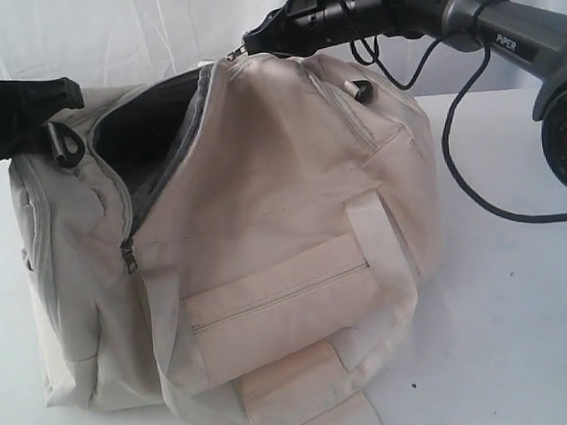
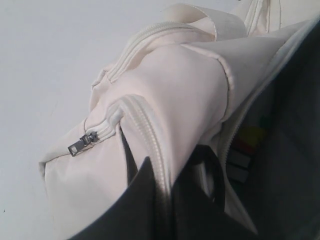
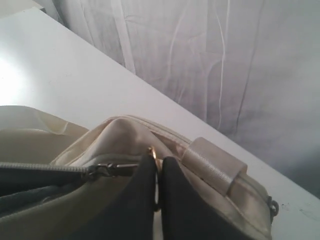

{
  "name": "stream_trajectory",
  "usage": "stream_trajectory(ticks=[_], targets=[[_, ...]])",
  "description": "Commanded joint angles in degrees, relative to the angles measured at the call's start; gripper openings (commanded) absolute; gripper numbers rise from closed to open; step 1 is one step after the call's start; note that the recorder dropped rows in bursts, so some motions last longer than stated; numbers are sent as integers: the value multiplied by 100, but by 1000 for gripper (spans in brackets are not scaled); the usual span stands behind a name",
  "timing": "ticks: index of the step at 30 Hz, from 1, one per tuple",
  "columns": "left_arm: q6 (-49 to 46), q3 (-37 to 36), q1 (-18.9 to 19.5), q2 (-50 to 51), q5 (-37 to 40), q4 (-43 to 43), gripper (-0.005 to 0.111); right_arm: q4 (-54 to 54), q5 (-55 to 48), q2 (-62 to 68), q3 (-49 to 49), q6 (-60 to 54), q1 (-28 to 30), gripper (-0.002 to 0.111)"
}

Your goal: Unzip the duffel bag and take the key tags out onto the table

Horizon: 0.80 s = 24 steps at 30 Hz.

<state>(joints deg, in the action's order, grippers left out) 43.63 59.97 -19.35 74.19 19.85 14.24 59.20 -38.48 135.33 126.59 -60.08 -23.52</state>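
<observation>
So the left end effector (image 1: pixel 64 94) sits high on the left, clamped on the duffel bag (image 1: pixel 284 222). The right arm (image 1: pixel 503 26) stretches across up top, right end effector (image 3: pixel 157 165) pinched tight on the zipper pull (image 3: pixel 107 170).

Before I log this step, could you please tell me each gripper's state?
Left gripper: closed on the duffel bag, at its opening edge.
Right gripper: closed on the zipper pull.

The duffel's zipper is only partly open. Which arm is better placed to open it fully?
Probably the right: the right hand is shut on the zipper pull atop the duffel bag, while the left hand only pinches the bag's end.
</observation>
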Motion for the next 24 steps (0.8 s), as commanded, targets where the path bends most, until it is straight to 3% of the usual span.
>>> stream_trajectory(ticks=[1, 8, 10, 15, 17, 24], targets=[[90, -21, 40, -87, 307, 77, 0, -294, 842, -47, 77, 296, 211, 0], [93, -21, 40, -87, 319, 99, 0, -240, -72, -60, 77, 320, 211, 5], [93, -21, 40, -87, 319, 99, 0, -240, -251, -89, 77, 341, 211, 16], [93, -21, 40, -87, 330, 122, 0, -240, -454, -282, 77, 355, 211, 59], [43, -21, 40, -87, 330, 122, 0, -252, -454, -390, 77, 355, 222, 69], [-185, -21, 40, -87, 330, 122, 0, -1010, -1142, -877, 77, 1138, 446, 70]])
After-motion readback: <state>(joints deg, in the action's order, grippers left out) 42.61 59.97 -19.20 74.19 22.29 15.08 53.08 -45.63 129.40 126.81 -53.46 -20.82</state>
